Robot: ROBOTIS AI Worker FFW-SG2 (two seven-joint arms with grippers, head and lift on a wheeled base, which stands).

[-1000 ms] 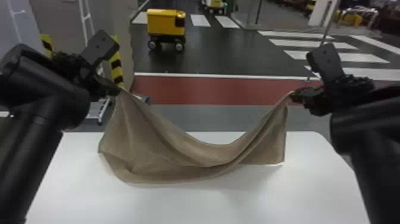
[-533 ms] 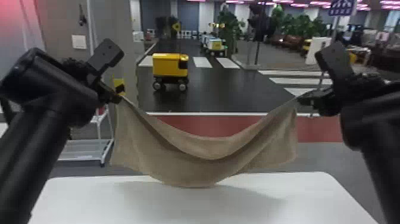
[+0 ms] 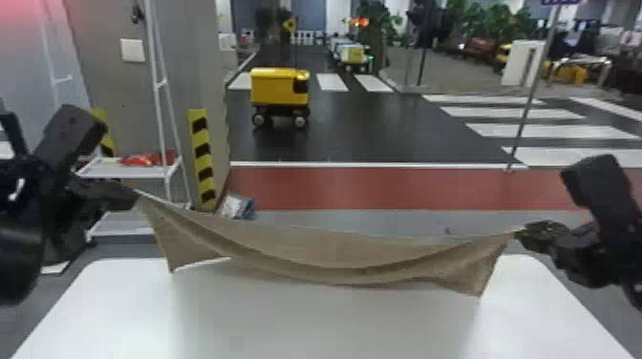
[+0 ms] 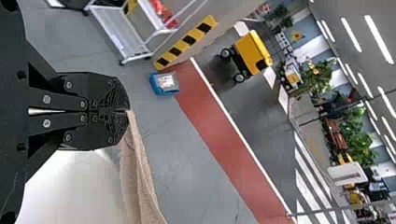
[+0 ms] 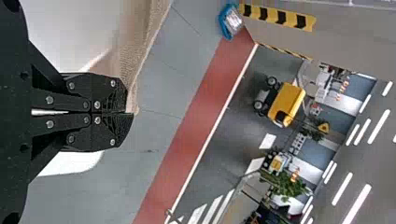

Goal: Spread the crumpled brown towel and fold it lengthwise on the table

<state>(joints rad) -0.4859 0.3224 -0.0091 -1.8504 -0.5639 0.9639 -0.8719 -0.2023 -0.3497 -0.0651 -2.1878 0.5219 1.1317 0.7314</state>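
Tabletop [image 3: 325, 324] lies nearest, with the brown towel [image 3: 344, 258] held up above it. The left gripper [image 4: 129, 111] and right gripper [image 5: 130, 113], pinched closed, each hold an upper corner, well apart, likely to open the sagging cloth before laying it down.

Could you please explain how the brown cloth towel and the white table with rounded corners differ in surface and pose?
The brown cloth towel has creases, while the white table with rounded corners is flat. The towel sags between the black two-fingered left hand and the black two-fingered right hand, while the table stands lower, below both hands. Both are plain, without a pattern.
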